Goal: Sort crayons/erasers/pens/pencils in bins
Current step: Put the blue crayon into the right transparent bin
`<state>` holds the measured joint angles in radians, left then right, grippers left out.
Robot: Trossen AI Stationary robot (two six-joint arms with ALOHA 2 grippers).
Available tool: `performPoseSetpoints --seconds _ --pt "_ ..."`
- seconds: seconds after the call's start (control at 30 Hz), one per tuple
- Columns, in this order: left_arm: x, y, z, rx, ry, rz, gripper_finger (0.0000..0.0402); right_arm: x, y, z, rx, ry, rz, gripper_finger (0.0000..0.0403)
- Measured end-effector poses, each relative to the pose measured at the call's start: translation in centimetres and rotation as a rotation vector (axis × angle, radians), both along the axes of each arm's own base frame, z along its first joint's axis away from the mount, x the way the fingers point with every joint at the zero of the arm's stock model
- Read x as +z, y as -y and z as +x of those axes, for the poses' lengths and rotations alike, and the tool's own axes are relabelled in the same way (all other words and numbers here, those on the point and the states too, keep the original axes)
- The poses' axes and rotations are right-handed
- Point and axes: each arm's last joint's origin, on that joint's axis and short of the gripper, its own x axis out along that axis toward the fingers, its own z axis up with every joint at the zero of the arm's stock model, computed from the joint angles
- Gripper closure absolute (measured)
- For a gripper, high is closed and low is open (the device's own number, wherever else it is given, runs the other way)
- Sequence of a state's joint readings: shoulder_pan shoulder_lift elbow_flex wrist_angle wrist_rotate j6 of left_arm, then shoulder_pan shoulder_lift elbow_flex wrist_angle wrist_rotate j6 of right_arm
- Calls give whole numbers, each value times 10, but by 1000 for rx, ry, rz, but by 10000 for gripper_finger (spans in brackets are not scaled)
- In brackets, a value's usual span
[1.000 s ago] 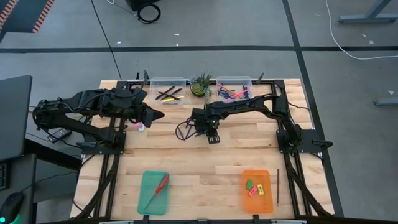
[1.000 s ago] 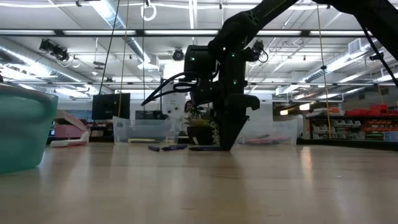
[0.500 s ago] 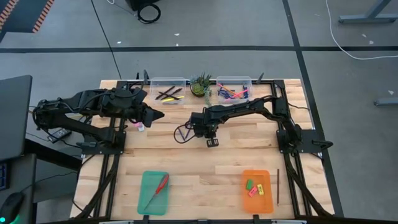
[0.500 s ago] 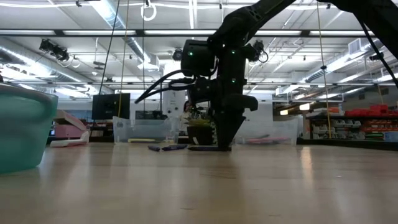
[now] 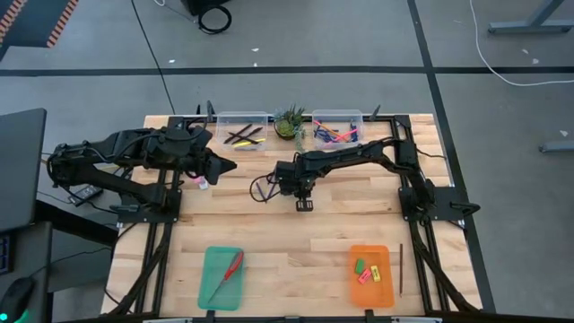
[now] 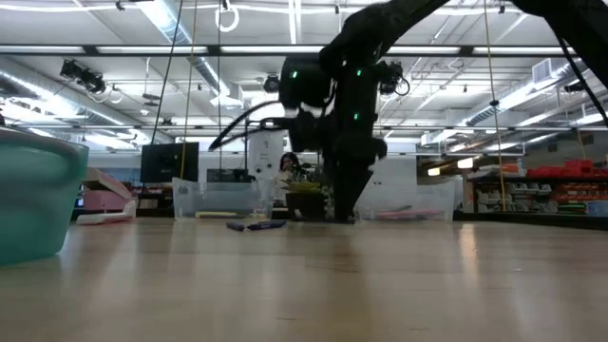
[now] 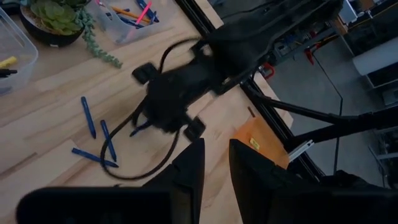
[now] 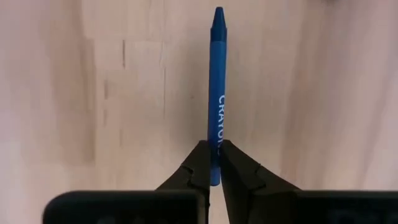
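While the table was viewed from above, the right arm was seen stretched in from 3 o'clock to just short of the centre, and the left arm was parked at 10 o'clock. The left gripper was seen narrowly parted and empty. The right tub, at 1 o'clock on the far edge, was judged the proper bin, since coloured sticks were seen in it. The right gripper was clenched on a blue crayon, pinched close to its blunt end, so that most of the length was left jutting ahead of the fingers. Whether the crayon had been raised off the wood could not be told.

For the step to be done well, a straight lift should be made first, as so long an overhang could pivot in the pinch. The tip should be carried above the tub's rim, and the plant at 12 o'clock should be skirted. Other crayons remained to be sorted.
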<state>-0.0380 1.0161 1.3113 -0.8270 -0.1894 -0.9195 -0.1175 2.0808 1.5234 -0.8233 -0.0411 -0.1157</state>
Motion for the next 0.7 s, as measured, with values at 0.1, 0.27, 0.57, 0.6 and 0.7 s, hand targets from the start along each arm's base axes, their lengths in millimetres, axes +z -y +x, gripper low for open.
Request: performPoseSetpoints --seconds 0.1,0.27,0.57,0.6,0.7 --pt "0 0 0 0 1 0 323 32 7 -9 -50 53 0 376" --pt "0 0 0 0 5 0 328 77 34 -38 -185 89 -19 377" --pt "1 0 1 1 14 -1 322 111 112 -97 -438 45 -63 371" --pt "1 0 1 0 14 -1 323 110 123 -102 -468 44 -65 371" --pt "1 0 1 1 14 -1 326 110 149 -118 -544 39 -70 370"
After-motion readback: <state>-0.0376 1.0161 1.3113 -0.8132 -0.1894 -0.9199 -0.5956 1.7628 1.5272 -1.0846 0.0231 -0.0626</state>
